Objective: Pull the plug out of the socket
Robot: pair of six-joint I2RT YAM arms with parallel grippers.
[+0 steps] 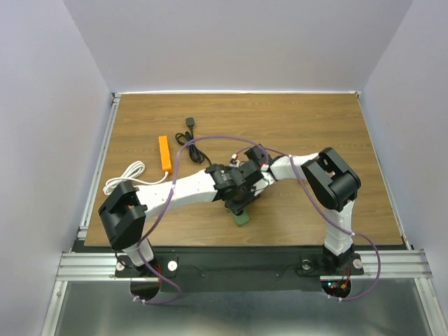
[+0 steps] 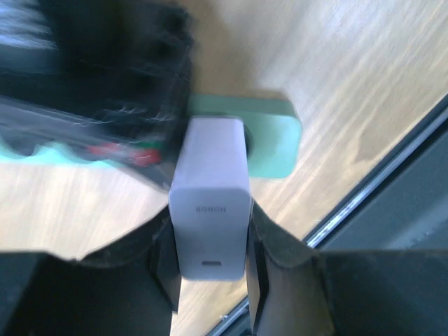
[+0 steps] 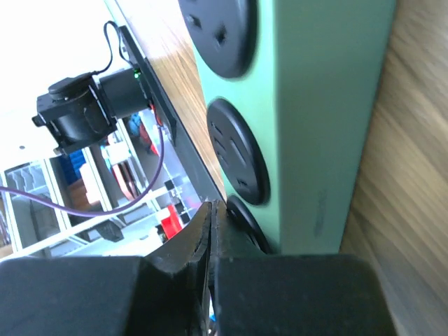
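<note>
From above, the socket (image 1: 242, 219) lies on the wooden surface (image 1: 315, 126), close to the middle of the near edge. Only its green near end shows. The left arm (image 1: 182, 189) and right arm (image 1: 287, 168) meet over the rest of it, so its long axis is hard to read here; it seems to run away from the near edge. An orange power strip (image 1: 165, 154) lies toward the left edge, lengthwise near to far, with its white cord (image 1: 124, 178) bunched beside it. A thin black cord (image 1: 194, 136) loops between the strip and the arms and passes out of sight beneath them.

In the left wrist view, the left hand (image 2: 210, 241) is clamped on the plug (image 2: 210, 182), a white block with one finger pressed against each side. The plug is off the socket, held above the green body at its rounded end. The plug's pins are hidden. The socket runs across this picture, and its left part is lost behind a blurred black shape.

In the right wrist view, the right hand (image 3: 212, 218) has its fingers closed together with nothing visible between them, just beside the socket. The socket runs top to bottom here. Three of its round black outlets show in a row, the lowest partly covered by the fingers.
</note>
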